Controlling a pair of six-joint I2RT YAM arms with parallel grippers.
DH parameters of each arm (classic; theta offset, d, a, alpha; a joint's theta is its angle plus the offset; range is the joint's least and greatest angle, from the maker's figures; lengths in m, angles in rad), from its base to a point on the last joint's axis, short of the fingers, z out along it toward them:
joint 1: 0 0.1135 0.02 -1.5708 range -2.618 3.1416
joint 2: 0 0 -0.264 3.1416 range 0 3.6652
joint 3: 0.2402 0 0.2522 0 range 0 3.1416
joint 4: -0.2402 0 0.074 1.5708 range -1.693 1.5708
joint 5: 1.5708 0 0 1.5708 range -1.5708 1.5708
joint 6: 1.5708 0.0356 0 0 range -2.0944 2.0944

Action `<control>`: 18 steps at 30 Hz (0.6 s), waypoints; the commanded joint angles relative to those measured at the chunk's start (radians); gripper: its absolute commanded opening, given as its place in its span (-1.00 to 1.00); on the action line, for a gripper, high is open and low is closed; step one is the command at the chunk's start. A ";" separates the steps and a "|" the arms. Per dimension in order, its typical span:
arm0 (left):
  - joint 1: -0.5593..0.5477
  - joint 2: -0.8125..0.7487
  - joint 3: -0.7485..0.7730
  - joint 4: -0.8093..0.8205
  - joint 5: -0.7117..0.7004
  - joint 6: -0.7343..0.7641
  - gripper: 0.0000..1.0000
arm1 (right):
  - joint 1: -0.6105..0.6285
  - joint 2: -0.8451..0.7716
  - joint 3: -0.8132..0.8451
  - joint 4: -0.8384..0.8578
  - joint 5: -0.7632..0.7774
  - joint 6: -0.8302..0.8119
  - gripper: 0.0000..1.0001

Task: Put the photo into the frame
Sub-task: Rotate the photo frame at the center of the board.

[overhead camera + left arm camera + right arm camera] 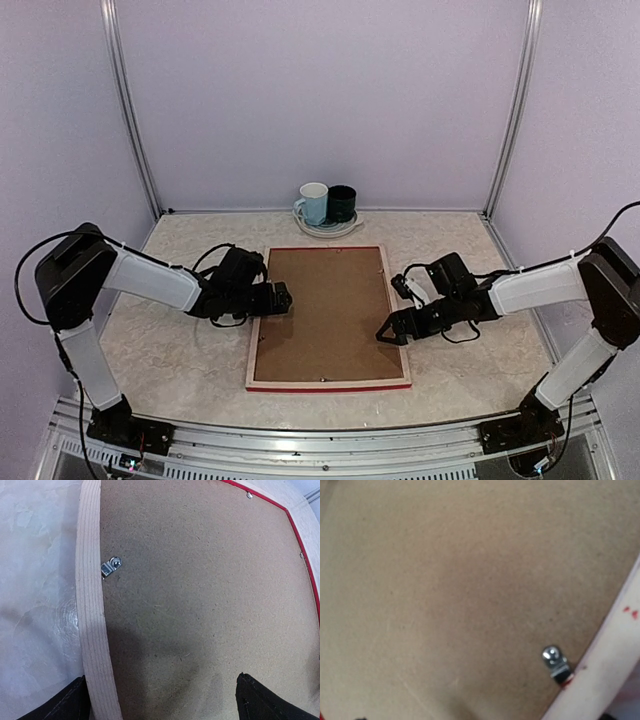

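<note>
The frame (252, 352) lies face down in the middle of the table, its pale wood back up and a thin red edge showing. A brown backing board (325, 312) fills it. The photo is hidden. My left gripper (283, 298) stands open at the frame's left rail. In the left wrist view the pale rail (90, 605) runs just inside one dark fingertip (75, 702), and the other is over the board (200, 590). My right gripper (388, 333) is open at the right rail (610, 660), holding nothing.
Small metal clips (111, 566) (555, 662) sit at the board's edges against the rails. A light blue mug (314, 203) and a dark mug (342, 203) stand on a plate (325, 230) at the back, just beyond the frame. Walls enclose the table.
</note>
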 commanded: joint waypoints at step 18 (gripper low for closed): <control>-0.060 0.210 0.282 -0.032 0.102 0.058 0.97 | 0.157 -0.116 -0.119 -0.060 -0.039 0.014 0.96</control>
